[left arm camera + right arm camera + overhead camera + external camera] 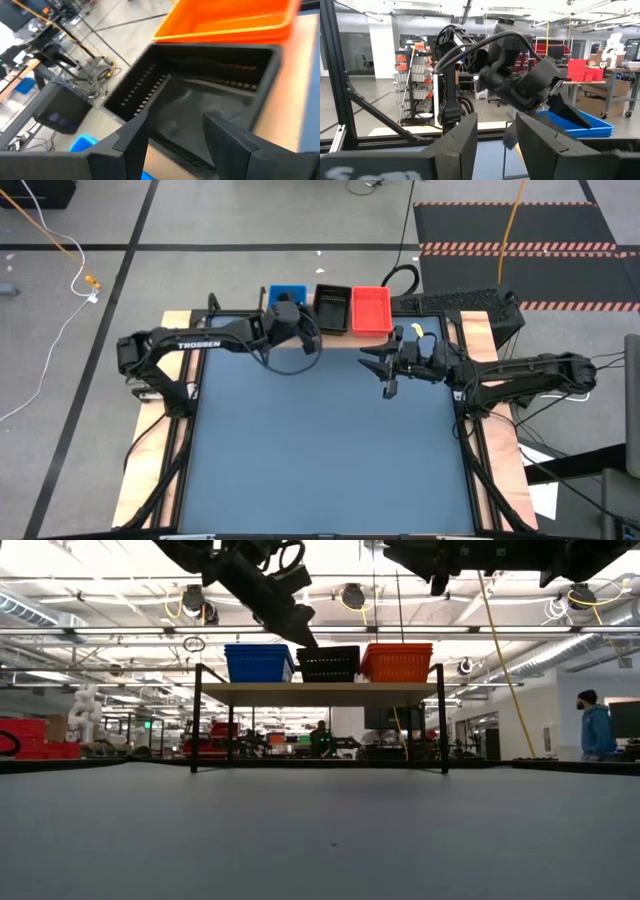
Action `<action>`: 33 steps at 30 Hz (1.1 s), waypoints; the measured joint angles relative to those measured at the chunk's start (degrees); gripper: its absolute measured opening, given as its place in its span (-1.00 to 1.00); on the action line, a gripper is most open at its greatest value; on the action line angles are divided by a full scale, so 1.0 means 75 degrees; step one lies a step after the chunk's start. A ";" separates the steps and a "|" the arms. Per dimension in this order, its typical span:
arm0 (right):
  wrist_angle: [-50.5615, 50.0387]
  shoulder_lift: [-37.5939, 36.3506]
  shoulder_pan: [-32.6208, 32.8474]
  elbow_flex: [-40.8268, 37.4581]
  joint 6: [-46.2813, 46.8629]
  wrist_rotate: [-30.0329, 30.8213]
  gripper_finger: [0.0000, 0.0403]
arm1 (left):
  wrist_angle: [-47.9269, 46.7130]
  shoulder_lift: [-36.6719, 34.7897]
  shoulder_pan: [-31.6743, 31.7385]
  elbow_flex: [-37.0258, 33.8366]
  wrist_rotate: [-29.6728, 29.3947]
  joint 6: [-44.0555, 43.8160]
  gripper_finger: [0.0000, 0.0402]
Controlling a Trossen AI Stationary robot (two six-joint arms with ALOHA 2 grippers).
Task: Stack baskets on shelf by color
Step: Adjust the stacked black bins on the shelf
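baskets sit in a row on the shelf [320, 692] at upper centre: blue basket [288, 294], black basket [332, 308], red basket [371, 310]. left claw [285, 313], fingers apart, hangs between blue and black. right claw [385, 366], open, hovers over the surface [320, 450], centre right.

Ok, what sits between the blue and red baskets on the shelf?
The black basket, in the high view. It sits mid-shelf between blue and red; the low view shows the same row.

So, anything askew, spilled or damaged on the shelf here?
Nothing stands out. The blue basket, black basket and red basket sit upright in a row on the shelf. The open left gripper hovers over the black one; the open right gripper waits nearby.
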 joint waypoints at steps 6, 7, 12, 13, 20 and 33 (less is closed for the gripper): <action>-0.0002 0.0000 0.0000 0.0000 0.0208 0.0003 -0.35 | -0.0002 -0.0003 -0.0258 0.0000 -0.0064 0.0129 -0.06; -0.0002 0.0000 -0.0001 0.0000 0.0240 0.0003 -0.35 | -0.0001 -0.0003 -0.0282 0.0000 -0.0069 0.0132 -0.06; -0.0002 0.0002 0.0000 0.0000 0.0318 0.0006 -0.35 | 0.0053 -0.0003 -0.0433 0.0000 -0.0078 0.0132 -0.06; -0.0002 0.0000 0.0000 0.0000 0.0318 0.0006 -0.35 | 0.0056 -0.0003 -0.0444 0.0000 -0.0079 0.0145 -0.06; -0.0002 0.0001 -0.0002 0.0000 0.0311 0.0006 -0.35 | 0.0194 -0.0003 -0.0512 0.0000 -0.1152 0.0957 -0.06; 0.0000 0.0002 -0.0002 0.0000 0.0318 0.0007 -0.35 | -0.0029 0.0084 -0.0276 0.0002 -0.1385 0.1479 -0.06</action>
